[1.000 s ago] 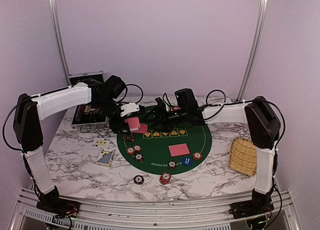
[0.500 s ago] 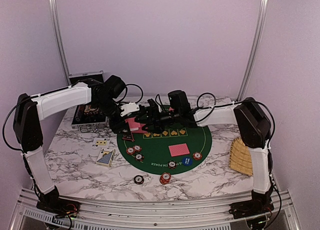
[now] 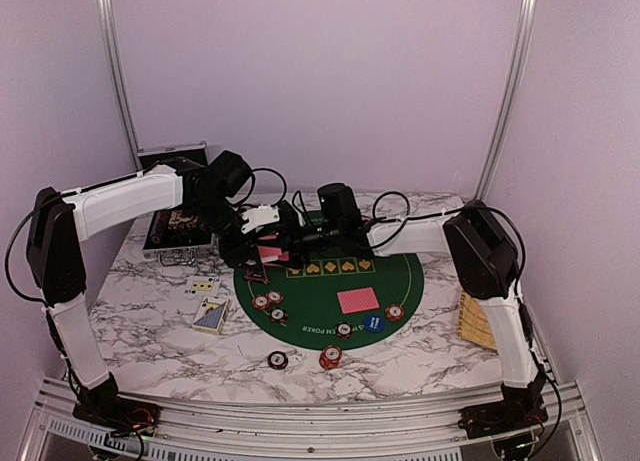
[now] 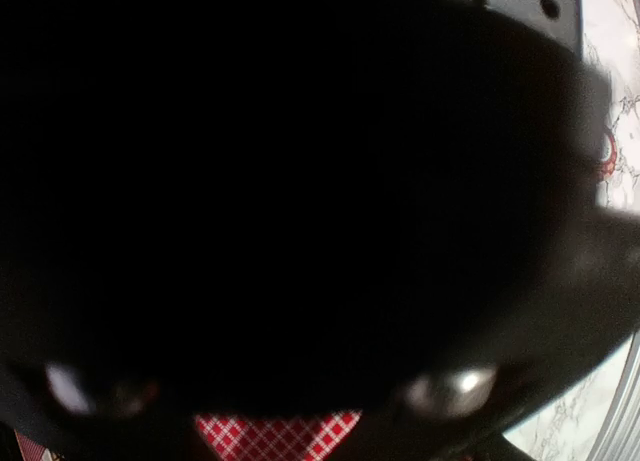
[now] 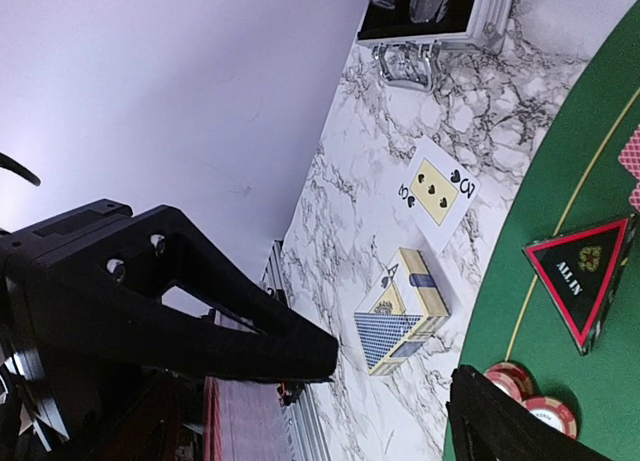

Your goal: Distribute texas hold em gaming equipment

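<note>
Two arms meet above the felt (image 3: pixel 400 281) for a card pass
Top view: the left gripper (image 3: pixel 258 249) is clenched on the red-backed cards (image 3: pixel 268 251), the right gripper (image 3: pixel 287 239) spread wide just beside them. Left wrist view: mostly dark, red check showing below the fingers. Right wrist view: nothing sits between the parted jaws; the triangular marker (image 5: pixel 583 269) and chips (image 5: pixel 525 396) lie beyond the lower finger. Likely best to slide the open jaws squarely over one card's free edge before closing

Right gripper (image 3: pixel 288 233) has swung left; now beside the red-backed cards (image 3: pixel 267 250).
</note>
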Controlling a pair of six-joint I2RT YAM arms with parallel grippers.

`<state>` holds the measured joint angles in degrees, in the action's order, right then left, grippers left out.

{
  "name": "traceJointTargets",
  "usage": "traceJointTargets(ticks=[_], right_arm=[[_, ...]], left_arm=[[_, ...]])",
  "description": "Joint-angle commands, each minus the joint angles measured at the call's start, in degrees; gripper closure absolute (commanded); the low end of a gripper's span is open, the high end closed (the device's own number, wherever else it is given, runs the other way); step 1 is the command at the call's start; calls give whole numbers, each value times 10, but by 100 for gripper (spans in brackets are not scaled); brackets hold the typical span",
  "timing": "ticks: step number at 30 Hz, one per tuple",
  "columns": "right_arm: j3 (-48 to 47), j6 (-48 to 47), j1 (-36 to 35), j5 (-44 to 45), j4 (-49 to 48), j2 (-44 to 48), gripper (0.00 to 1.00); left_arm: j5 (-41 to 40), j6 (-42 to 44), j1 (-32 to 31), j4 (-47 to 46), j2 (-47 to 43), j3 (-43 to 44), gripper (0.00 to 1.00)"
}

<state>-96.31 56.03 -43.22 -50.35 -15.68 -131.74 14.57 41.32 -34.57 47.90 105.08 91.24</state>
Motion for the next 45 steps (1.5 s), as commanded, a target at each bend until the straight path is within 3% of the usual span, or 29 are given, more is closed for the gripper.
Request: traceJointTargets(ticks=[1, 9, 24, 34, 45], right_arm=[[-40, 26, -7, -15, -28, -22, 9], [-53, 15, -3, -22, -1, -38, 11], [36, 6, 36, -19, -9, 27, 33], [61, 11, 37, -25, -29, 71, 41], [71, -9, 42, -26, 3, 95, 67]], left_arm=[[15, -2, -2, 3, -12, 22, 100], [14, 1, -2, 6, -13, 26, 100], [13, 3, -2, 7, -14, 27, 100], [6, 6, -2, 7, -7, 25, 100], [6, 6, -2, 7, -5, 24, 100]])
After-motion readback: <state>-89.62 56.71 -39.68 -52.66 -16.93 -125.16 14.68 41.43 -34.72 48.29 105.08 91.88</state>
